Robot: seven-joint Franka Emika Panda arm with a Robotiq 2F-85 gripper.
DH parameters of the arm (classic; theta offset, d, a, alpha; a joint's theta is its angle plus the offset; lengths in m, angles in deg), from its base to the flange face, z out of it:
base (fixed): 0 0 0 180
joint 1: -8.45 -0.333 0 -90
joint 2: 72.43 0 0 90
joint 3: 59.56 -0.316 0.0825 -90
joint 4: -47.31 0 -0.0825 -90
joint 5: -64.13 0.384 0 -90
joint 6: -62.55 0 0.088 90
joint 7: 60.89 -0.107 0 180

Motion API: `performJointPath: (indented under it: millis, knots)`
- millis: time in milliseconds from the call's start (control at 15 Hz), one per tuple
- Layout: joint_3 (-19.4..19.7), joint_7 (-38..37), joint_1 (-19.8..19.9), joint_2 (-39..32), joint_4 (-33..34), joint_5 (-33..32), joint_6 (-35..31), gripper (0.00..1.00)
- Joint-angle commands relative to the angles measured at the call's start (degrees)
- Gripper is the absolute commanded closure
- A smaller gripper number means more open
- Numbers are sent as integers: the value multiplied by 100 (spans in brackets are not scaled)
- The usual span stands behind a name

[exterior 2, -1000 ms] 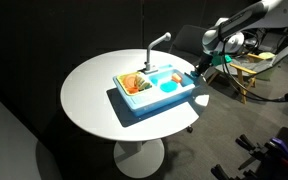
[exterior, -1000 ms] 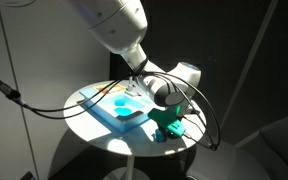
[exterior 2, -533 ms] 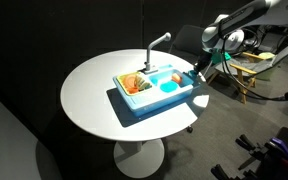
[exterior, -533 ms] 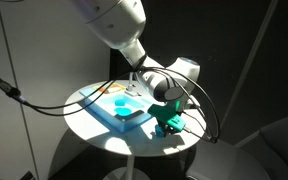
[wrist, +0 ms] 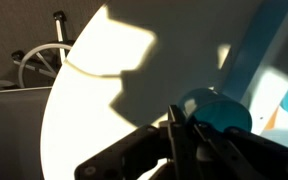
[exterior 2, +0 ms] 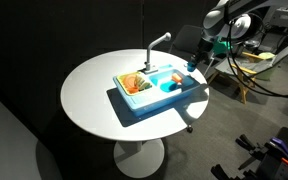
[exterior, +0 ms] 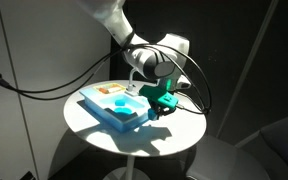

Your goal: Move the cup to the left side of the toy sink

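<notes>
Claw [exterior 2: 193, 63] pinching cup [wrist: 216, 108] | arm angled downward | hovering just beside toy sink [exterior 2: 149, 108]

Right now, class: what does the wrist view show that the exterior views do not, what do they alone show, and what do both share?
Wrist view only: the cup up close, held at the tips of the pincer. Exterior views only: the faucet, the arm and the whole round table. Shared: the cup, the sink, the table's white top and the pincer.
</notes>
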Motion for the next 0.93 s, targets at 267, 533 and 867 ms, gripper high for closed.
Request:
performJointPath:
  millis: [267,533,867]
  knots:
    - [107,70,-276,1424,-1069,-65,71,99]
    - [156,-24,-612,2030,-1749,-285,99,99]
    - [118,-288,-1206,2587,-2381,-908,217,99]
